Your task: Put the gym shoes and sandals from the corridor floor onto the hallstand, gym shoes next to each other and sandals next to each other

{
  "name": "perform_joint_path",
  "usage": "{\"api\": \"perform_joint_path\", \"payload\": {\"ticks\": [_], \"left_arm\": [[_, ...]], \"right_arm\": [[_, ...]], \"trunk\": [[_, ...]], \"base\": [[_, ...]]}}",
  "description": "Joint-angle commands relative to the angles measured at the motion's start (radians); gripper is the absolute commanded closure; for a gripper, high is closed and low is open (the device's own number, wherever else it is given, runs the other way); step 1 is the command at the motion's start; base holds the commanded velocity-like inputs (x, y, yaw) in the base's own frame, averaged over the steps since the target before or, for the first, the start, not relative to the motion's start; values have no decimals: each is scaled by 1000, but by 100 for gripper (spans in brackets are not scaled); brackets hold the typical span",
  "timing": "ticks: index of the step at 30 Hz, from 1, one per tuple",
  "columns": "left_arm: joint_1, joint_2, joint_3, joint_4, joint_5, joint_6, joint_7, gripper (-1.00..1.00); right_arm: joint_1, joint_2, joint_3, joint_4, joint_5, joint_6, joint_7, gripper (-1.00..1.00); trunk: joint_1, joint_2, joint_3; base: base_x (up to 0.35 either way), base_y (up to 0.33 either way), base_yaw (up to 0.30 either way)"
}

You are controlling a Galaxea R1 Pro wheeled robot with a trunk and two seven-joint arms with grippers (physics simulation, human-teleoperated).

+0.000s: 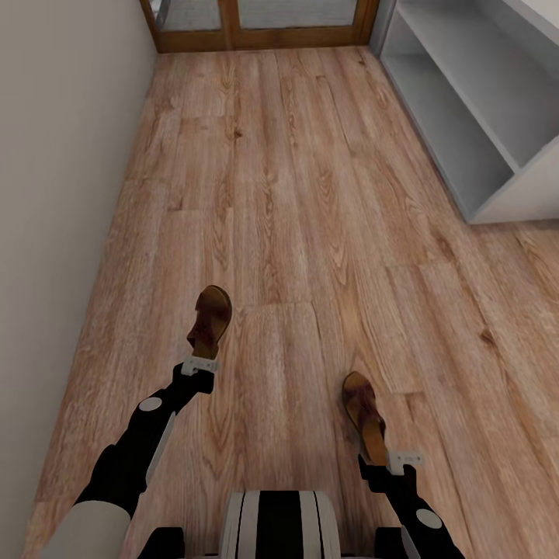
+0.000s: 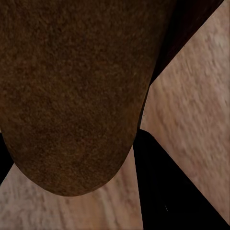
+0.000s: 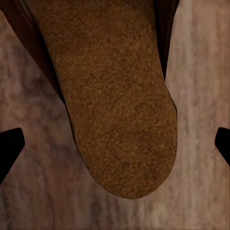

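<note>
- Left gripper (image 1: 199, 366): at the heel end of the left sandal (image 1: 210, 320). In the left wrist view the tan footbed (image 2: 72, 96) sits very close, with a dark finger (image 2: 167, 191) alongside it. Looks closed on the heel, but whether the jaws really pinch it I cannot tell.
- Right gripper (image 1: 404, 460): at the heel of the right sandal (image 1: 365, 415). In the right wrist view the footbed (image 3: 115, 105) lies between two dark fingertips (image 3: 9, 148) set wide apart, with floor showing on both sides of the heel. Jaws open, no contact seen.
- Sandals: well apart, both over the corridor floor (image 1: 310, 194). Resting or lifted: cannot tell.
- Hallstand (image 1: 473, 116): far right of the head view, well away from both sandals; its visible shelves are bare. Gym shoes unplaced, by my judgement.
- Risk 1: closing the right jaws on the heel rim alone could let the sandal pivot or slip out on lifting.
- Risk 2: the left hold seems to sit at one end, so the toe may droop and catch the floor or a shelf edge.
- Risk 3: turning toward the hallstand with both arms out could swing a sandal against the wall (image 1: 62, 194) on the left.
- Arm pose: both forearms reach forward and down, the left one further ahead and angled inward.
</note>
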Motion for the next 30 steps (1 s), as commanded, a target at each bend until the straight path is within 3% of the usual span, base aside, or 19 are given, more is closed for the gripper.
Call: {"api": "perform_joint_path", "payload": {"ticks": [1, 13, 21, 30], "left_arm": [[0, -1, 2, -2, -14, 3, -9, 100], [0, -1, 0, -3, -14, 4, -10, 100], [0, -1, -1, -3, -14, 5, -10, 100], [0, -1, -2, -3, -14, 5, -10, 100]], "right_arm": [[0, 0, -1, -1, 0, -1, 1, -100], [0, 0, -1, -27, 0, -1, 1, -100], [0, 0, -1, -29, 0, -1, 1, -100], [0, 0, -1, -27, 0, -1, 0, -100]], "trunk": [[0, 0, -1], [0, 0, -1], [4, -2, -35], [4, -2, -43]], "base": [[84, 0, 0], [21, 0, 0], [0, 0, 0], [0, 0, 0]]}}
